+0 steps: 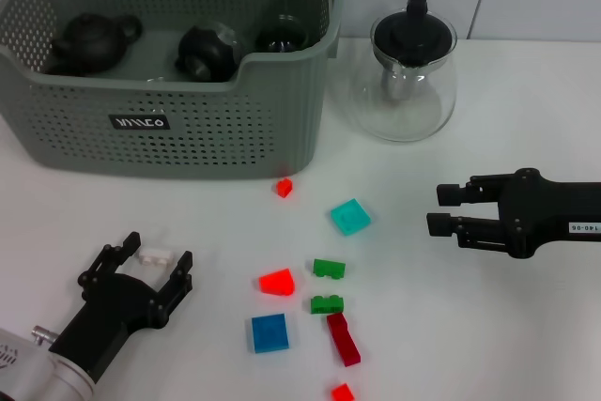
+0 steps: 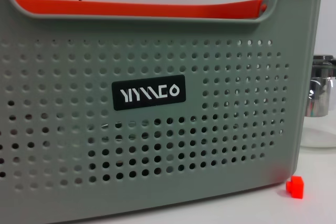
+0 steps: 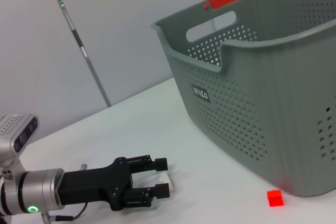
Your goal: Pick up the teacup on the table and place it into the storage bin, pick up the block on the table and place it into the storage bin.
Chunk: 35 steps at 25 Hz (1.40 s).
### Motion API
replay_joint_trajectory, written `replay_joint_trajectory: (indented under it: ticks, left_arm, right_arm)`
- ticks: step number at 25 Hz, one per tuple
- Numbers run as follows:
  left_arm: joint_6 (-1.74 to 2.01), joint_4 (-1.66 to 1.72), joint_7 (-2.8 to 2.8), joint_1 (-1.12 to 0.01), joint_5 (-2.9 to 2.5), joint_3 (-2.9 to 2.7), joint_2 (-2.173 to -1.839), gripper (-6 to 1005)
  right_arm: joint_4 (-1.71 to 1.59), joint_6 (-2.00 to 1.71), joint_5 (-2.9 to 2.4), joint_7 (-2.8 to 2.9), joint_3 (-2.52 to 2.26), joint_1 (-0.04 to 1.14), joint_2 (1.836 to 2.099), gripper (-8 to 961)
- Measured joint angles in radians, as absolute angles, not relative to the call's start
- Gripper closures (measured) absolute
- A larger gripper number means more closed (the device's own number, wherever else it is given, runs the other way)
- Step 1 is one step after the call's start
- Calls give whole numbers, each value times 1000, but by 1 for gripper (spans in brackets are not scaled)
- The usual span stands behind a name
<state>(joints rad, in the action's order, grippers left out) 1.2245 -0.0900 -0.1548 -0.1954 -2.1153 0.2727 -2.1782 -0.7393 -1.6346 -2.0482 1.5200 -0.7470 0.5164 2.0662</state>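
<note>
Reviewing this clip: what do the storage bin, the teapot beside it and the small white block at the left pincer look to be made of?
The storage bin looks like matte grey-green moulded plastic: uniform punched holes, rounded rim. The teapot appears to be clear glass, transparent with glints, under a black lid, probably plastic. The white block, between the fingers of the open left pincer, looks like glossy hard plastic with a studded top. The right pincer hovers open, holding nothing.

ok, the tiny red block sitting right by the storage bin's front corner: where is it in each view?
Head view: small red block on the table just off the front right corner of the storage bin.
Left wrist view: same block low in the picture, beside the bin's corner.
Right wrist view: block on the table at the bin's base.
Shared landmark: the bin's logo label.
</note>
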Motion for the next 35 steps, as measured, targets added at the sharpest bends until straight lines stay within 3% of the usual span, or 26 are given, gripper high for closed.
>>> replay_joint_trajectory:
  ticks: [16,21,27,35]
  left_arm:
    - [1194,-104,-159,-198,-2114,295,-2178,257]
    - [1192,-104,-163,-199,-2114,297,-2177,439]
    - [1190,-103,-164,-201,-2114,298,-2176,585]
    - [1392,-2,-350,-181,-2125,241,-2167,573]
  right_arm:
    - [-739,-1634,-2048,1519,-747,515,2068,430]
    - [-739,-1635,-2047,1520,-747,515,2070,430]
    - [-739,-1638,-2047,1520,-747,518,2069,431]
    - [-739,-1641,-2045,1521,-747,519,2067,433]
